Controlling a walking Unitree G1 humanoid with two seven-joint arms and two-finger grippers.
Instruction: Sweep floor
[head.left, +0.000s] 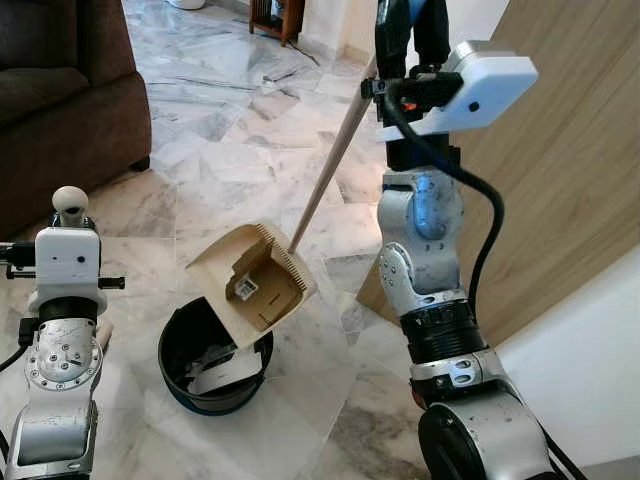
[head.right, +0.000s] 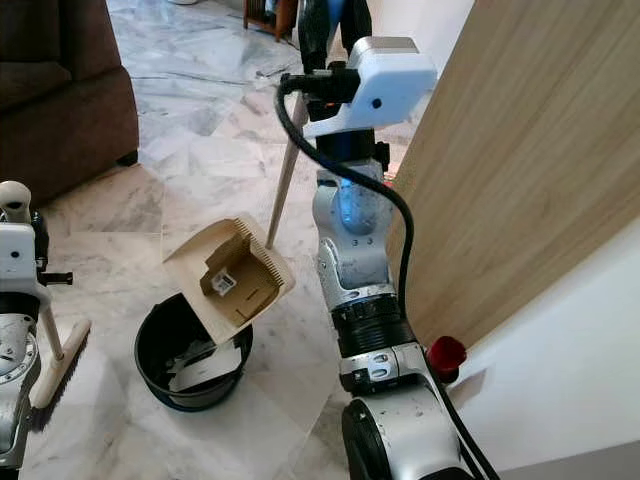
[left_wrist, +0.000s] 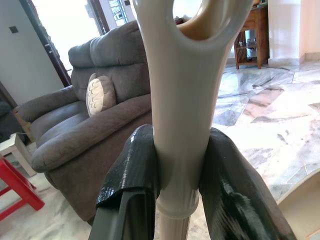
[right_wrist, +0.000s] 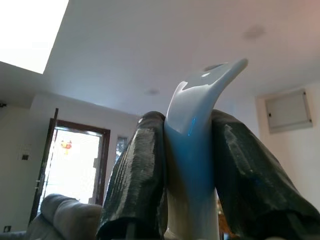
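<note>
The left gripper (left_wrist: 177, 175) clamps the broom (head.right: 48, 360) handle, its bristles on the marble floor (head.left: 230, 140). Just beyond, the beige dustpan (head.left: 255, 283) tilts over the black bin (head.left: 205, 360); the right gripper (right_wrist: 187, 175) holds its long handle above

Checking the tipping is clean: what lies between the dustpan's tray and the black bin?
Nothing: the tilted dustpan hangs right over the black bin, overlapping its rim in both eye views.

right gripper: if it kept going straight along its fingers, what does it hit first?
The right gripper, shut on the dustpan handle, points upward. Past the handle tip, the first thing in line looks like the white ceiling; depth is unclear, but nothing nearer shows.
</note>
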